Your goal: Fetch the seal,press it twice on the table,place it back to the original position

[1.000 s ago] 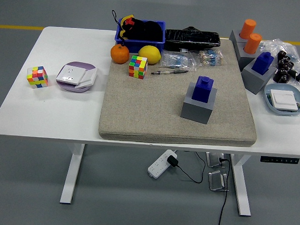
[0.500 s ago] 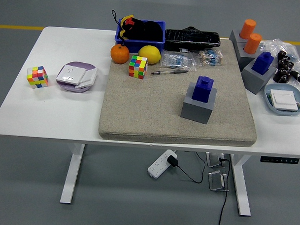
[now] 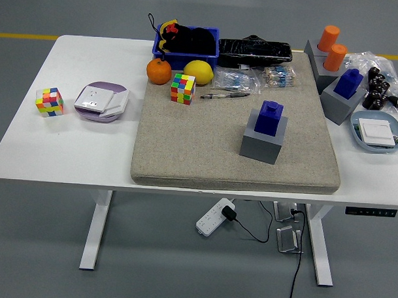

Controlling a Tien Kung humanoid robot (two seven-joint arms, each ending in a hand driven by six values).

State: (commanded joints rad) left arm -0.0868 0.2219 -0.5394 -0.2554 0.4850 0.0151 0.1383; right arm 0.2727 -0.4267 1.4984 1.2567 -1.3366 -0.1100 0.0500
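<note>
Seal (image 3: 273, 117), a blue stamp, stands upright in its grey block (image 3: 263, 139) on the right half of the beige mat (image 3: 199, 149); this fits either a stamp waiting to be fetched or one already returned. Going left to right: a small colour cube (image 3: 49, 101) and a purple dish (image 3: 101, 102) sit on the bare white table (image 3: 68, 151), then an orange (image 3: 158, 71), a second cube (image 3: 183, 88) and a lemon (image 3: 198, 72) near the mat's far edge, then the seal, then another blue stamp (image 3: 349, 83) in a grey holder at the right. The left robot hand is not in view, so its fingers cannot be judged. Any grasp would best take the blue knob from above, lifting straight so the block stays put.
</note>
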